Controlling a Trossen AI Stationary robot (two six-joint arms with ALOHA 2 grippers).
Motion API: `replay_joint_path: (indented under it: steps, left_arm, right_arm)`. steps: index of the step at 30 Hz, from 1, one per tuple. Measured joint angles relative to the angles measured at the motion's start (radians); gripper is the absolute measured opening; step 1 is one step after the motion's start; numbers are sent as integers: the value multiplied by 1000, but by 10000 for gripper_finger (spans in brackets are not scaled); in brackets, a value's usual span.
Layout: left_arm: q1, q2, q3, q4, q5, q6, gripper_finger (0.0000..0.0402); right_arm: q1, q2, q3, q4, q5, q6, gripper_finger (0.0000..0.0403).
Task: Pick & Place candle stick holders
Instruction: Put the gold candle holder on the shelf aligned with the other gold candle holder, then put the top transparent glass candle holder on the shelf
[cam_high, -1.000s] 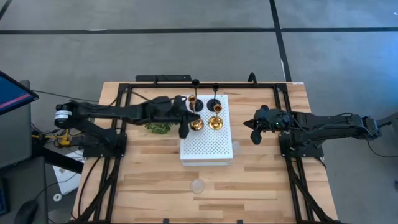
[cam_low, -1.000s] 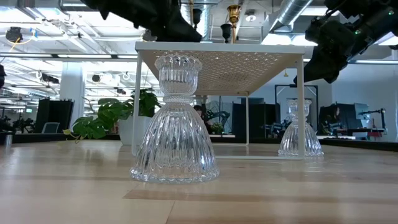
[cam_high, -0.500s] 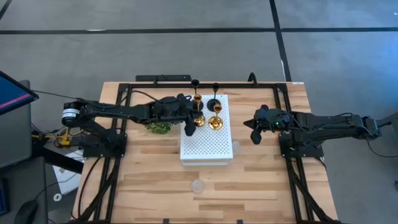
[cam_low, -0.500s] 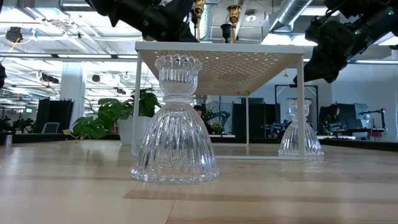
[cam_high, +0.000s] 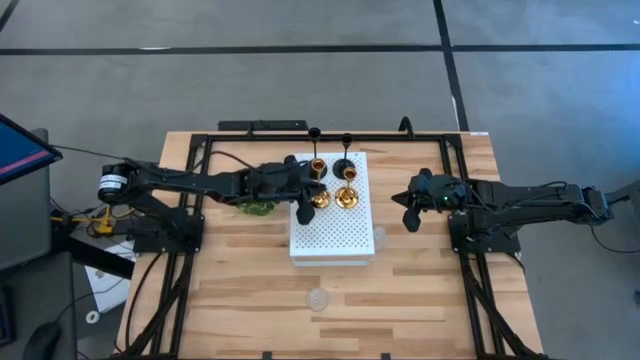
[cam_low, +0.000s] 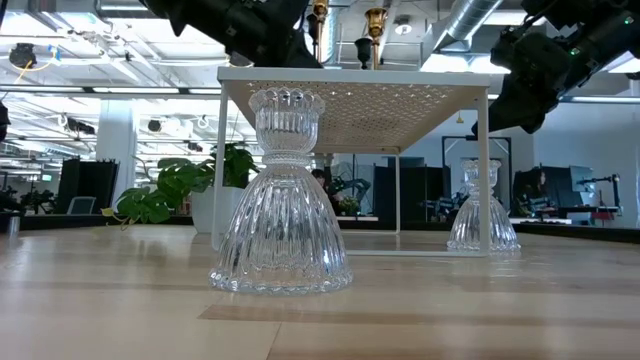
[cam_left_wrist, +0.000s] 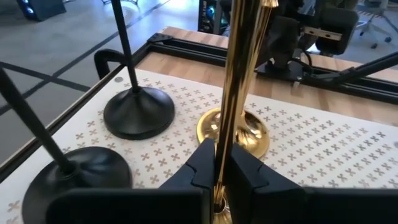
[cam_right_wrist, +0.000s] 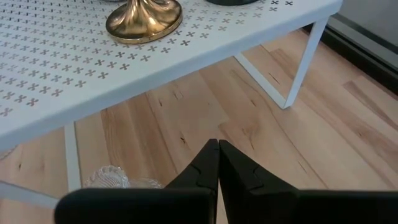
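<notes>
On the white perforated board (cam_high: 332, 240) stand two black holders (cam_high: 344, 166) with thin stems and two gold holders. My left gripper (cam_high: 305, 207) reaches in from the table's left and is shut on the left gold holder (cam_high: 318, 198). The other gold holder (cam_high: 346, 197) stands just right of it. One clear glass holder (cam_high: 319, 297) stands on the table near the front edge. Another glass holder (cam_high: 378, 235) stands by the board's right side. My right gripper (cam_high: 410, 218) hangs shut and empty to the right of the board. My left gripper pinches the gold holder's thin stem (cam_left_wrist: 222, 146) between its two fingers (cam_left_wrist: 202, 168), low on the stem just above its base. The fingers come level from the table's left and lie across the upright stem. I cannot tell whether the base rests on the board.
The board stands on thin white legs (cam_right_wrist: 303, 62) above the wooden table. A green leafy sprig (cam_high: 254, 206) lies left of the board under my left arm. Black frame rails (cam_high: 190, 200) run along the table's sides. Bare wood lies in front of the board.
My left gripper has gone a little toward the table's right edge, taking the left gold holder with it.
</notes>
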Motion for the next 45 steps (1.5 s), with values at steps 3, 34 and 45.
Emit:
replay_joint_path:
  steps: [3, 34, 45]
  left_arm:
    - [-4, -1, 0, -13, -21, 0, 15]
    - [-9, 2, -3, -36, -22, 37, 97]
    - [-9, -41, -2, -60, -20, 41, 173]
  right_arm:
    - [0, 0, 0, 0, 0, 0, 0]
    - [0, 0, 0, -5, -4, -3, 0]
    - [0, 0, 0, -15, -4, -3, 0]
